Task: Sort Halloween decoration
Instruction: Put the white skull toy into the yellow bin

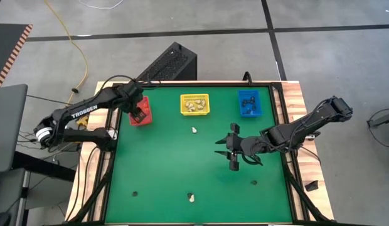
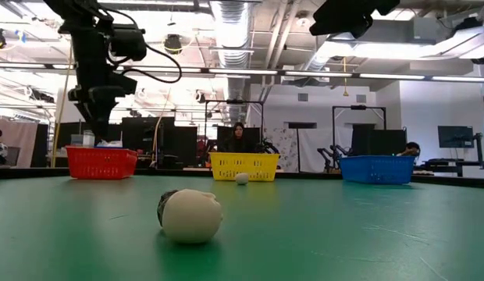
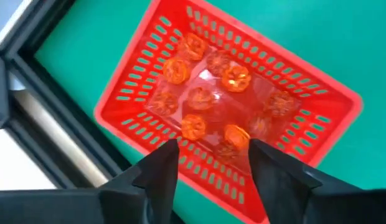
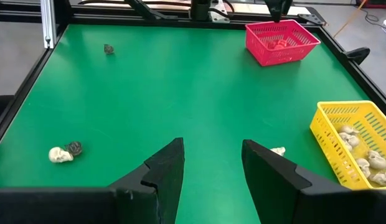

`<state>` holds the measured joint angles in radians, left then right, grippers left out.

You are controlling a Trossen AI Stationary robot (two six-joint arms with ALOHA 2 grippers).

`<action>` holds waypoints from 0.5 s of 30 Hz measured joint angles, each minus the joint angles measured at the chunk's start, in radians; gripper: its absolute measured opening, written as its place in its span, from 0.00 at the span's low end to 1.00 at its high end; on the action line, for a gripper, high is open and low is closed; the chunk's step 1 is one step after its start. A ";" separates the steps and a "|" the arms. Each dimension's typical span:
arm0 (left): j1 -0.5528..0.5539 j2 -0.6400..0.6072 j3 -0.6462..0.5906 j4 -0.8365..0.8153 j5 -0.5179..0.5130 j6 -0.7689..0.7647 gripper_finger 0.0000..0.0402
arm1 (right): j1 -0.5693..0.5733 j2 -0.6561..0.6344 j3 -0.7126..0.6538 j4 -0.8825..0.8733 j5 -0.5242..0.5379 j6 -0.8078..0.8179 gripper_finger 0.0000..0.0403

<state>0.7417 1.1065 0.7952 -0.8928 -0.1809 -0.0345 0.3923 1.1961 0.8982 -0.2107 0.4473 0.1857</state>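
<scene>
My left gripper (image 1: 140, 113) (image 3: 208, 155) hangs open above the red bin (image 3: 230, 99), which holds several orange pumpkin trinkets (image 3: 236, 78); its fingers are empty. My right gripper (image 1: 232, 149) (image 4: 211, 158) hovers open and empty over the mat right of centre. Loose trinkets lie on the mat. A cream one (image 1: 194, 130) (image 4: 277, 150) is near the yellow bin. A cream skull (image 1: 191, 198) (image 4: 57, 154) (image 2: 191, 216) lies beside a black piece (image 4: 73, 148) near the near edge. A dark one (image 1: 135, 193) (image 4: 109, 48) is near-left, and another (image 1: 254, 182) near-right.
The yellow bin (image 1: 194, 104) (image 4: 355, 143) holds cream skulls, and the blue bin (image 1: 249, 103) holds dark pieces. All three bins stand in a row along the far edge. A black frame (image 1: 279, 119) borders the green mat. People sit in the room beyond the table (image 2: 239, 136).
</scene>
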 joint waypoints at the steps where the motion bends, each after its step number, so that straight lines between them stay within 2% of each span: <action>1: 0.000 0.000 0.000 -0.001 0.015 0.000 0.47 | 0.000 0.000 0.000 -0.001 0.000 0.000 0.48; 3: -0.003 0.000 0.002 -0.012 0.093 -0.001 0.49 | 0.000 0.000 0.000 -0.005 0.000 -0.001 0.48; 6: -0.029 -0.001 0.019 -0.012 0.289 -0.018 0.50 | -0.002 0.000 0.000 -0.018 0.000 -0.001 0.48; 9: -0.123 -0.002 0.021 0.079 0.437 -0.070 0.50 | -0.003 0.000 0.000 -0.017 0.000 -0.002 0.48; 12: -0.310 0.016 0.014 0.221 0.444 -0.107 0.48 | -0.009 0.000 0.000 -0.017 0.000 -0.002 0.48; 15: -0.516 0.067 -0.010 0.430 0.344 -0.092 0.47 | -0.009 0.000 0.000 -0.017 0.000 -0.002 0.48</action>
<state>0.2254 1.1730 0.7853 -0.4626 0.1626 -0.1269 0.3836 1.1965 0.8982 -0.2279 0.4473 0.1837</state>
